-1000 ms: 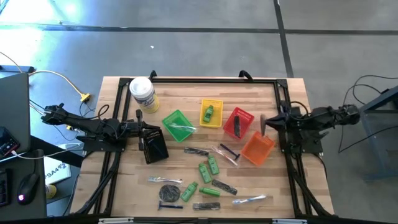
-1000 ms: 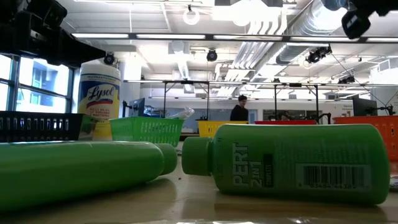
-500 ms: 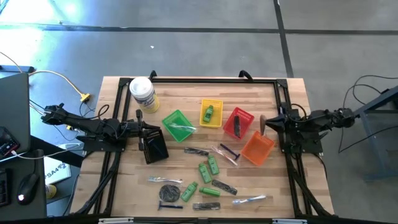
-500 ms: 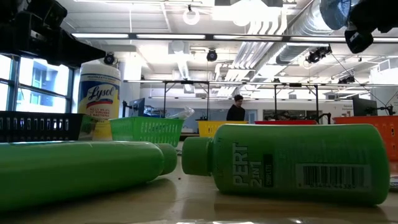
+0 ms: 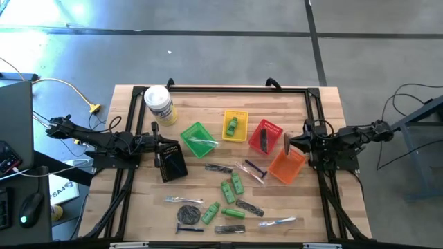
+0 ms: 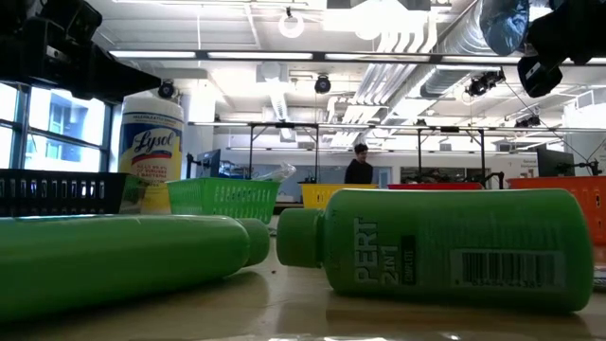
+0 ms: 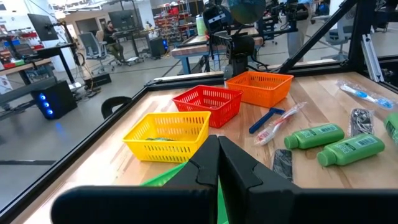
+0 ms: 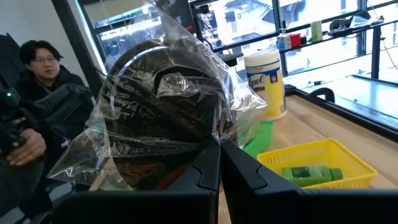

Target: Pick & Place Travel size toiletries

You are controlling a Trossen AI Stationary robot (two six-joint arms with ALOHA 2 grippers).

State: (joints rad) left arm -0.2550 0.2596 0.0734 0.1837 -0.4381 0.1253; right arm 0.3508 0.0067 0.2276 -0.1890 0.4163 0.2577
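Observation:
Several travel size toiletries lie on the near half of the table: green bottles (image 5: 232, 187), a dark disc (image 5: 188, 214), a razor (image 5: 255, 168) and clear-wrapped pieces (image 5: 278, 222). My right gripper (image 5: 294, 142) hovers over the orange basket (image 5: 286, 166), shut on a clear-wrapped dark disc (image 8: 161, 106). That disc also shows high up in the low view (image 6: 502, 24). At the table's left, my left gripper (image 7: 217, 163) is shut and empty, beside the black basket (image 5: 172, 164). My right gripper pinches the wrapped disc at its rim (image 8: 205, 140) between its two fingers, crinkled clear wrap and disc together. The fingers run level, coming from the table's right side. The disc stands on edge beyond the fingertips, lifted clear above the orange basket.
A row of baskets crosses the table's middle: green (image 5: 199, 138), yellow (image 5: 235, 126) with a green bottle inside, and red (image 5: 265, 136). A white-lidded wipes jar (image 5: 159, 104) stands at the far left. A black frame rims the table. A person (image 8: 37, 93) sits beyond it.
My right gripper has sunk toward the orange basket and edged slightly toward the table's left, still shut on the wrapped disc, which stays on edge.

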